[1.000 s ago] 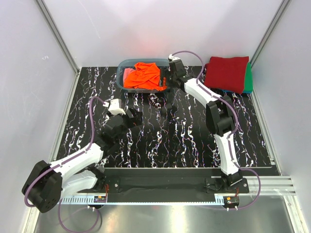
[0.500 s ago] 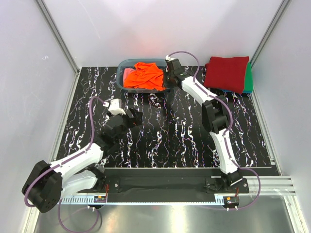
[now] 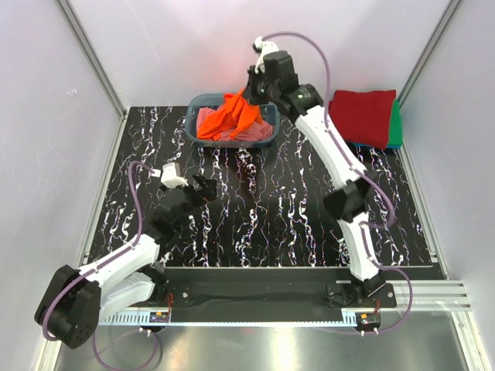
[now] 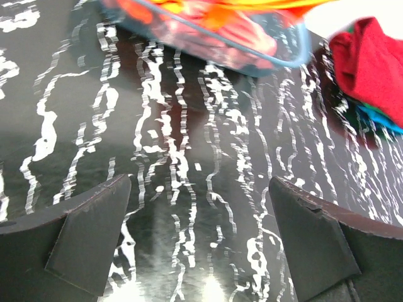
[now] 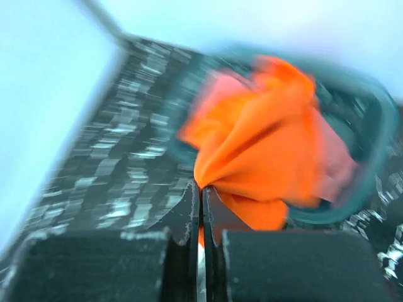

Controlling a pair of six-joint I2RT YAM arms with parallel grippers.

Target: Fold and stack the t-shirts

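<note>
Soft, even light is falling from overhead in the top view, the arms casting only faint shadows on the glossy table (image 3: 255,224). At 12 o'clock the back wall (image 3: 232,46) is glowing white, tinged reddish. In the left wrist view glare is pooling on the table at 6 o'clock, and 1 o'clock is washing out. Motion blur is smearing the right wrist view: the orange t-shirt (image 5: 264,145) and tub (image 5: 376,116) are streaking, the right gripper (image 5: 201,195) at 6 o'clock showing sharper.
</note>
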